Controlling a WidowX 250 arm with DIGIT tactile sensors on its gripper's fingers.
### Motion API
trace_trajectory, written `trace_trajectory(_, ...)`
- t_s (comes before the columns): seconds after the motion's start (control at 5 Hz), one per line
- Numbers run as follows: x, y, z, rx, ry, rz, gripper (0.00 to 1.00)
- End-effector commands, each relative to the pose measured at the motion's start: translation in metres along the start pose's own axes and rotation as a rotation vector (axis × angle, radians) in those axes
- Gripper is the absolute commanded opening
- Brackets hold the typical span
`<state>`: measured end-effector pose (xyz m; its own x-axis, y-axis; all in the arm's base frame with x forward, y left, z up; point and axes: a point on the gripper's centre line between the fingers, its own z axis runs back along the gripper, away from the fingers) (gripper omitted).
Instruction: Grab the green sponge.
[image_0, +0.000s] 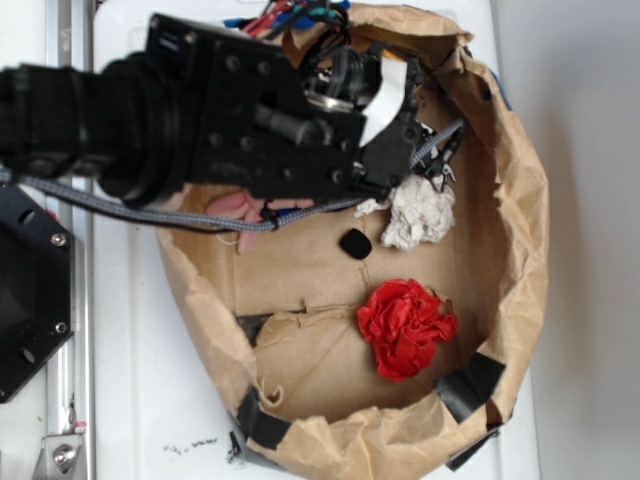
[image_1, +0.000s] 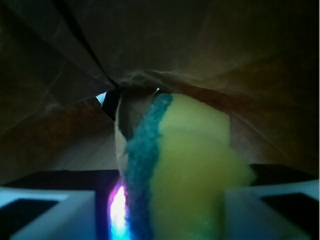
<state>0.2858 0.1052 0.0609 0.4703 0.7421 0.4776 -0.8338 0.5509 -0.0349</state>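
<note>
Sponge foam is being shown close up in the wrist view: the green sponge (image_1: 185, 170), yellow face with a teal-green scouring edge, is being pinched between the two white fingers (image_1: 55, 212) of the tool (image_1: 165, 220), which is clamped on it. In the exterior view the tool (image_0: 425, 150) is being held inside the brown paper bag (image_0: 510, 250), at its upper rim, just above the white paper wad (image_0: 420, 215). Below that wad, the red cloth ball (image_0: 403, 327) is lying on the bag's floor.
</note>
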Motion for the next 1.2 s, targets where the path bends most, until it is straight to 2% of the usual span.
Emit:
trace_trajectory(0.0, 0.0133, 0.0042, 0.0149, -0.035, -0.044, 0.006, 1.00)
trace_trajectory(0.8, 0.0146, 0.0034, 0.0100, -0.025, -0.050, 0.006, 1.00)
trace_trajectory(1.0, 0.0148, 0.0032, 0.0090, -0.024, -0.052, 0.014, 0.75)
